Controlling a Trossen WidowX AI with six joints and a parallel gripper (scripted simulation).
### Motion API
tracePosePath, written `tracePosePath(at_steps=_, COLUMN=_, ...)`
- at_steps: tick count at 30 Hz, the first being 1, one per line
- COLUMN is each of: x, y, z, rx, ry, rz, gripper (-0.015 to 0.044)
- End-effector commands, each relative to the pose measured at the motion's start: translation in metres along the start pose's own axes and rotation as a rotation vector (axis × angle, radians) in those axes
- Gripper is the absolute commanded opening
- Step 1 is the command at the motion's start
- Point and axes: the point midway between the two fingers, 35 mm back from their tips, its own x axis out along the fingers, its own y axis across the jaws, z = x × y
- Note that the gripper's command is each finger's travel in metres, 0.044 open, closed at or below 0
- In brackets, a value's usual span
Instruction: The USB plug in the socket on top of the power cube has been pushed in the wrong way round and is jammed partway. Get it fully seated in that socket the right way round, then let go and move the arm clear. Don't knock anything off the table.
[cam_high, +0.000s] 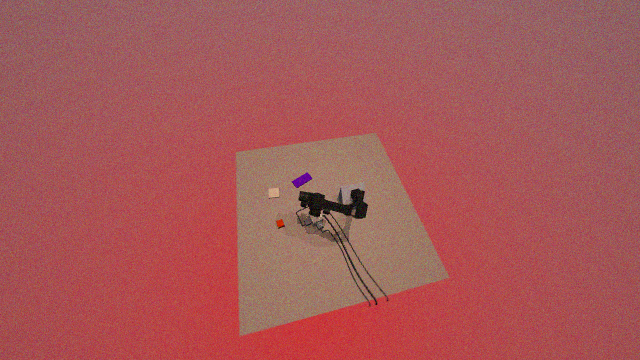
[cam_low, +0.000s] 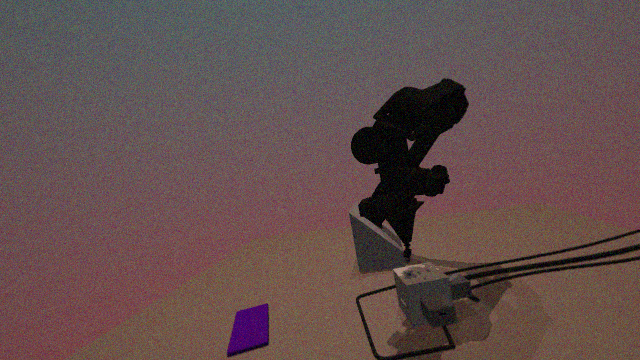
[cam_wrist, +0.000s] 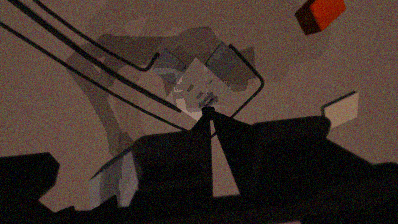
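Plug in our pinch, above the cube

Our gripper (cam_low: 407, 253) (cam_wrist: 210, 116) is pinching the small dark USB plug (cam_low: 407, 246) (cam_wrist: 208, 108) — we judge it free of its socket — and the power cube (cam_low: 425, 295) (cam_wrist: 199, 82) lies just below the fingertips. The plug's long axis looks roughly upright (its keyed side is too dark to read). What matters next, we think, is the turn about that axis — half a turn from the jammed way, then straight down.

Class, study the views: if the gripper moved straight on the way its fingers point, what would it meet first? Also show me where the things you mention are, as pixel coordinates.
Probably the top of the power cube (cam_low: 430, 274) (cam_wrist: 197, 75), just beyond the gripper (cam_low: 407, 252) (cam_wrist: 210, 116); how much gap remains, and the exact spot it would touch, is hard to tell.
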Motion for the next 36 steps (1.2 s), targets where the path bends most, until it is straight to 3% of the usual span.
tracePosePath(at_steps=1, x=0.0006, y=0.0001, z=-0.0005, rx=0.115, ry=0.001, rz=0.000, gripper=0.0000)
tracePosePath(at_steps=36, x=0.0006, y=0.0001, z=-0.0004, rx=1.031, ry=0.001, rz=0.000, gripper=0.0000)
